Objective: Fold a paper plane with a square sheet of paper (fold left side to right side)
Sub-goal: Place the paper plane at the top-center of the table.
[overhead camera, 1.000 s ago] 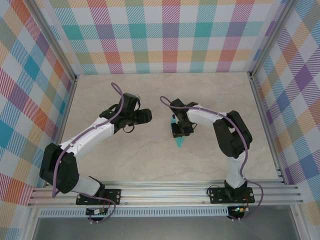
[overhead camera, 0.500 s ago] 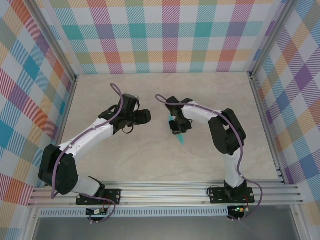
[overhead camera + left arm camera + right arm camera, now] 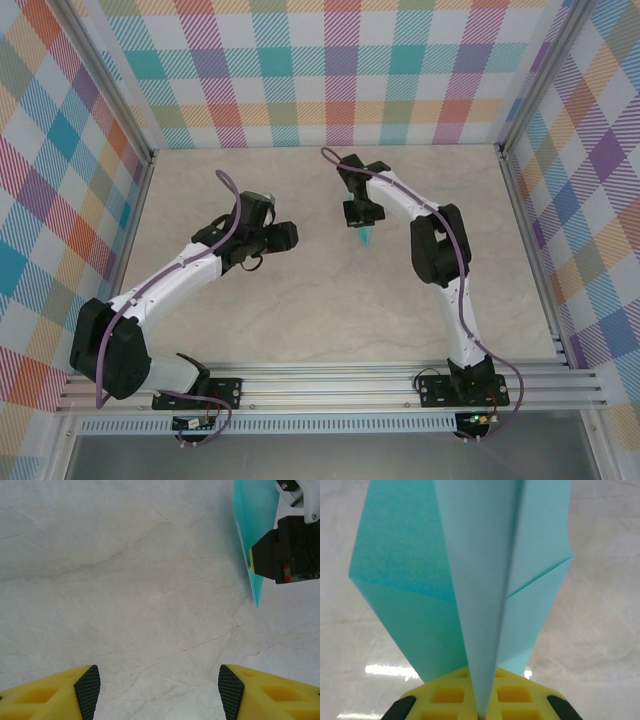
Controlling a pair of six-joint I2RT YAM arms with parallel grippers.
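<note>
Paper plane [image 3: 364, 236]: turquoise, folded to a narrow dart. It sits in the far-centre part of the table [image 3: 300, 320], just right of the midline in the top view, with its sharp tip pointing toward the near edge. In the right wrist view the plane [image 3: 480, 580] stands edge-on. The centre fold runs straight up from between the fingers, and the wing panels splay to either side (one diagonal crease shows on each). From the left wrist view the plane [image 3: 252, 525] is a slim blade tapering to a point low over the marbled surface. I cannot tell whether the tip touches the table.

Right gripper [image 3: 360, 212]: pressed together on the plane, pinching it at the centre fold. In its own camera the gripper [image 3: 480, 709] has its yellow fingers tight against the paper, with a black pad [image 3: 400, 709] at each outer corner. The arm is stretched far out across the table.

Left gripper [image 3: 285, 236]: jaws spread wide with nothing between them. It is well apart from the plane, to its left, and faces it. In its wrist view the gripper [image 3: 156, 690] frames bare table between the two black pads [image 3: 88, 690].
</note>
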